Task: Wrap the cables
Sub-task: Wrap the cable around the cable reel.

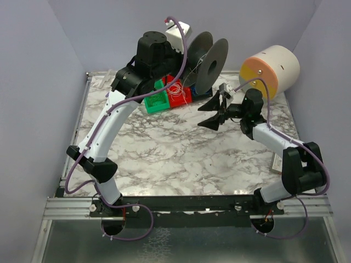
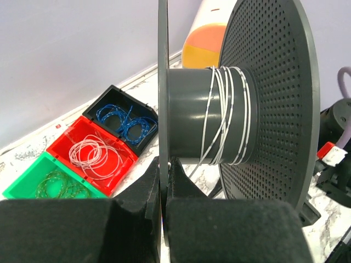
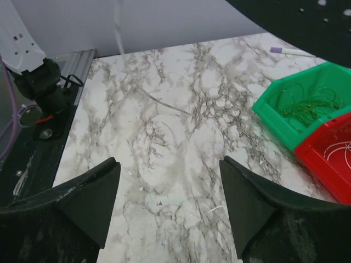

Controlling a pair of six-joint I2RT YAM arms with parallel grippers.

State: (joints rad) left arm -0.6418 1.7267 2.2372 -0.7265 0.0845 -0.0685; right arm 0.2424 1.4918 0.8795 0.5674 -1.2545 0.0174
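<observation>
My left gripper (image 2: 163,170) is shut on the thin left flange of the dark grey spool (image 2: 192,115), holding it upright above the bins. A whitish cable (image 2: 227,109) is wound in a few turns round the hub, and one strand hangs down from it. Loose coils lie in three small bins: whitish cable (image 2: 90,153) in the red bin, green cable (image 2: 60,186) in the green bin, blue cable (image 2: 123,118) in the black bin. My right gripper (image 1: 211,113) is open and empty above the marble table, right of the bins (image 3: 170,167).
A large cream and orange cylinder (image 1: 271,68) lies at the back right. The spool (image 1: 211,63) stands over the bins at the back middle. A purple pen (image 3: 290,51) lies beyond the green bin (image 3: 274,118). A metal rail (image 3: 68,71) edges the table.
</observation>
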